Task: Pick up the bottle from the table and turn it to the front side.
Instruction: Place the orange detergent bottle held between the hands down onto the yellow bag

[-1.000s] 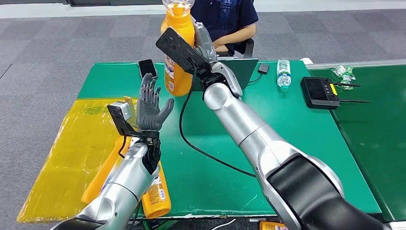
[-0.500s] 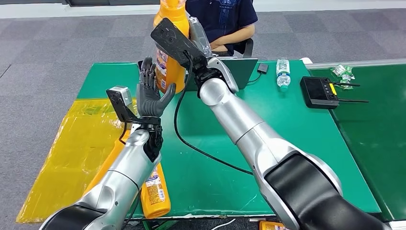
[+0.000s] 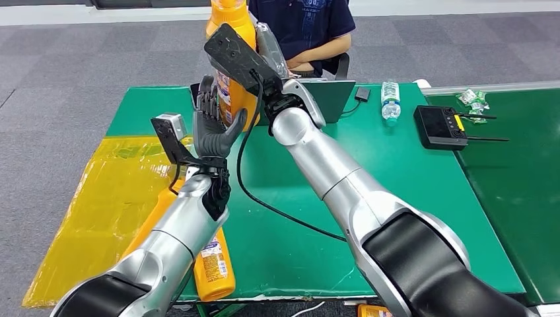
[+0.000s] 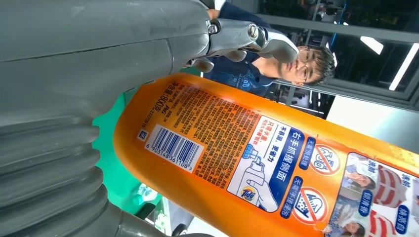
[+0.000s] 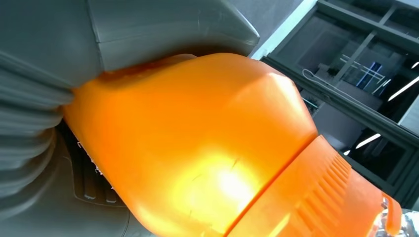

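Gripping smooth orange plastic bottle: right hand.

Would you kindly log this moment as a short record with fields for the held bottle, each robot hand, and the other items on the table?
held bottle: orange bottle, lifted above the green table, barcode label toward the left wrist camera
right robot hand: grips the bottle
left robot hand: fingers spread, beside the bottle; contact unclear
also on table: second orange bottle, water bottle, black controller

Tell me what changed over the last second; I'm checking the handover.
The right hand, gripping the bottle, carried it left toward the left hand, which rose to meet its base. Whether they touch is unclear. The second bottle on the table and the person stayed.
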Robot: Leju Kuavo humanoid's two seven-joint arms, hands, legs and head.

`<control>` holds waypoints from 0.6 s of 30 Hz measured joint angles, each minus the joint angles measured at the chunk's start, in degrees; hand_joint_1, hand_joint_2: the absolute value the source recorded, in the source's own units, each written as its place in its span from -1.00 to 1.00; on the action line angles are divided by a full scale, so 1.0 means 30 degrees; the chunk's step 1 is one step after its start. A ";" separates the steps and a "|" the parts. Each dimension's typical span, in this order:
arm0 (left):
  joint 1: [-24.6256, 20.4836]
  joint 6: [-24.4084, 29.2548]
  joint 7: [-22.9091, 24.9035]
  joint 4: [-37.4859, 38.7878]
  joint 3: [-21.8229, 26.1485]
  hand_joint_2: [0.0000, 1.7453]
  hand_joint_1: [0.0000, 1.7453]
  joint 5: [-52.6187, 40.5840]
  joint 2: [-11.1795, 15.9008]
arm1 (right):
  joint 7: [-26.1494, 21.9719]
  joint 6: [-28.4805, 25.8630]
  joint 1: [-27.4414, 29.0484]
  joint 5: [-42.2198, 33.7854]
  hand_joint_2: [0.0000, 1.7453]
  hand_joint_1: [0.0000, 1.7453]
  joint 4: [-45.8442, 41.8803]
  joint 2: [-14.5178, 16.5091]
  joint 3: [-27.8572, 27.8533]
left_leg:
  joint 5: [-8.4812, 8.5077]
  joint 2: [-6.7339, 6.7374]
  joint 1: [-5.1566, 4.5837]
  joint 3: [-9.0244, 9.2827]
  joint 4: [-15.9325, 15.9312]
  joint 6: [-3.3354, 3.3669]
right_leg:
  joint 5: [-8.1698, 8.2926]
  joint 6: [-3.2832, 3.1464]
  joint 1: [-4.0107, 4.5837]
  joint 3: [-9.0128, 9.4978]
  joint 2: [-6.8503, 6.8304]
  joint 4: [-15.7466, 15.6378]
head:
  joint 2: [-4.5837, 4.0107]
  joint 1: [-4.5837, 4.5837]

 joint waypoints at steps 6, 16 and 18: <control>-0.0180 0.0175 0.0089 0.0235 -0.0755 1.00 -1.00 0.1176 0.0000 | 0.0002 0.0228 -0.0016 -0.0123 1.00 1.00 -0.0015 0.0064 0.0000 | 0.0001 0.0000 -0.0004 0.0001 0.0001 -0.0001 | 0.0001 -0.0001 0.0000 -0.0001 0.0000 0.0005 | 0.0000 0.0000; -0.0817 0.0489 0.0811 0.0545 -0.1833 1.00 -1.00 0.3015 0.0000 | 0.0180 0.0213 -0.0092 -0.1403 1.00 1.00 -0.0015 0.0117 0.0022 | 0.0003 -0.0002 -0.0004 -0.0001 0.0001 -0.0003 | 0.0002 -0.0002 -0.0001 0.0002 -0.0003 0.0014 | 0.0000 0.0005; -0.0957 0.0643 0.0920 0.0645 -0.2066 1.00 -1.00 0.3279 0.0000 | 0.0282 0.0118 -0.0134 -0.1763 1.00 1.00 -0.0015 0.0124 0.0069 | 0.0003 -0.0001 -0.0004 -0.0001 0.0001 -0.0003 | 0.0002 -0.0002 -0.0002 0.0001 -0.0002 0.0016 | 0.0000 0.0007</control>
